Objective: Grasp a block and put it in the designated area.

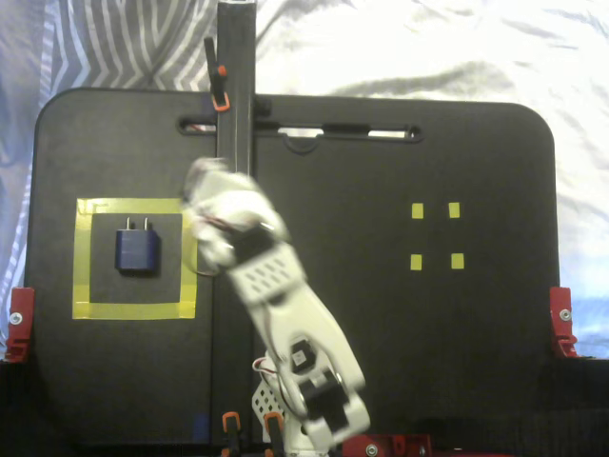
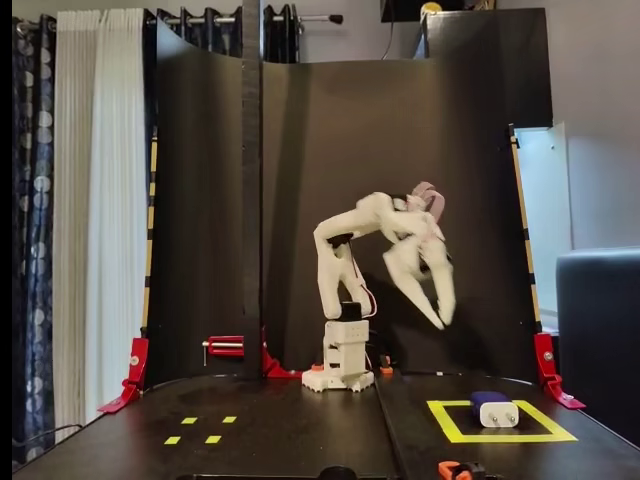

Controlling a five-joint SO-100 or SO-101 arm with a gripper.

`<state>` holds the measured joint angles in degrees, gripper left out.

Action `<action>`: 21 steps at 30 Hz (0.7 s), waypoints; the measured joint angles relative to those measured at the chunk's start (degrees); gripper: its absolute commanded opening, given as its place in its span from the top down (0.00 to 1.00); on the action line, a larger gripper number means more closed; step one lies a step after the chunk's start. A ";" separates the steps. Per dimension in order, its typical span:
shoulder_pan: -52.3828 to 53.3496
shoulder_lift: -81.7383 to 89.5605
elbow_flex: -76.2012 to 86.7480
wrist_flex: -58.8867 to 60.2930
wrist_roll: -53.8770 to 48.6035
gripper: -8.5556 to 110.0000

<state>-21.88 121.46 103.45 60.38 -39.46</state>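
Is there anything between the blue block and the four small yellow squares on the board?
Yes. In the top fixed view, the white arm and a black vertical post lie between the block and the small yellow squares.

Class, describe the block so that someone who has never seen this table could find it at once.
On the black table, find the big yellow tape square at the left of the overhead view. The block lies inside it: small, dark blue, with two silvery prongs. The four tiny yellow squares opposite hold nothing.
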 measured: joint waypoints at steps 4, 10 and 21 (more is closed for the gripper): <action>6.42 3.96 0.00 -2.72 0.79 0.93; 13.62 11.78 3.96 -8.53 2.90 0.93; 21.27 25.22 18.90 -22.68 17.84 0.93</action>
<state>-0.62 146.69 122.34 37.71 -21.62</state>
